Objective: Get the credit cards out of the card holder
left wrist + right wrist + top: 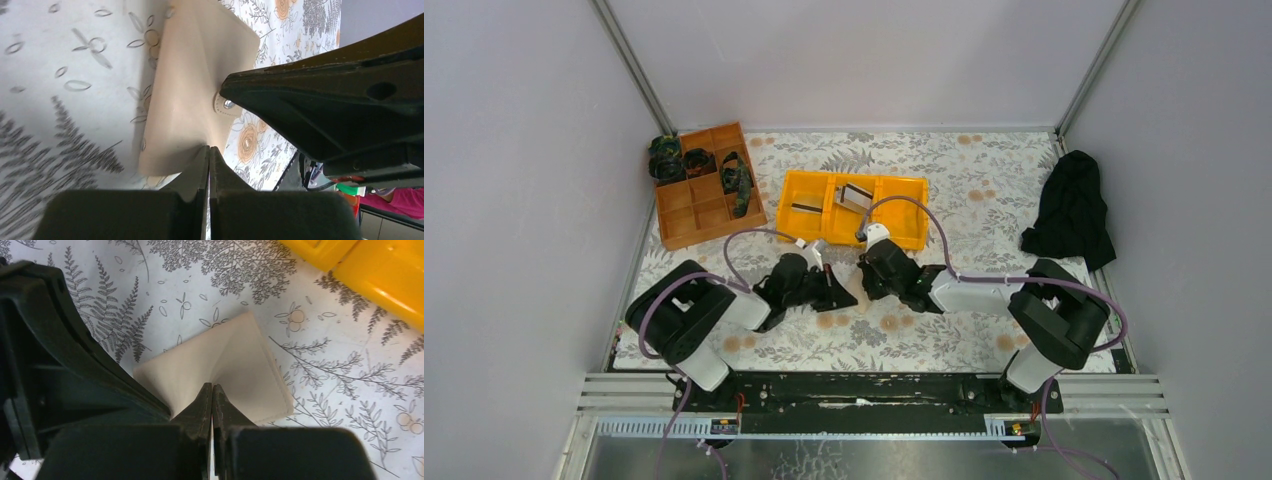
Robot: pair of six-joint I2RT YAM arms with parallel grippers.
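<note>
**Two grippers pinching the card holder at mid-table**

The card holder [192, 85], a tan folded wallet, lies on the floral table [984, 190] between the two arms, near the yellow bin [380, 275]. The left gripper [209, 152] has its jaws pressed fully together on one edge of the tan cover. The right gripper [212, 390] is likewise clamped tight on another edge, close to the snap tab [227, 104]. Two credit cards [856, 196] lie in the bin, one in the left compartment and one in the middle. No card shows at the holder, and whether any remains inside cannot be told.

Hazards, as judged from this pose:
- **Slipping:** Each pinch takes only a thin margin of soft cover, so pulling the flaps apart could slip one grip and let the holder flop shut.
- **Failure to open:** A jaw that has caught both flaps together would drag the holder rather than open it.
- **Collision:** The fingers are crowded together and could collide.
</note>
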